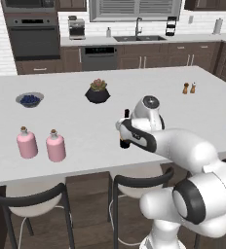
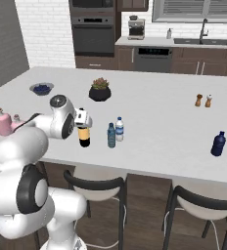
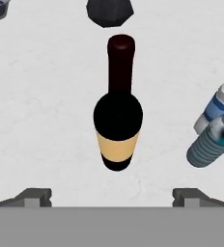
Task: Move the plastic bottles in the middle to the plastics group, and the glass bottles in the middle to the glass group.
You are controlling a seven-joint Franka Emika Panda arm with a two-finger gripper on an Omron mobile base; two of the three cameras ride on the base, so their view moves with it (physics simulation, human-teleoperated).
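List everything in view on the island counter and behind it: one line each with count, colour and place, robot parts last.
wine bottle: one, dark with yellow-tan label and dark red neck, mid counter, upright, below the hand
water bottles: two, clear with blue labels, side by side right of the wine bottle
dark blue bottle: one, far right of counter
pink flasks: two, corked, left front of counter
potted plant: one, black pot, counter centre back
bowl: one, holding blue fruit, left back
shakers: two, brown and white, right back
stools: three, dark-framed, before the counter
gripper: one, dark tips, open, empty, apart from the wine bottle
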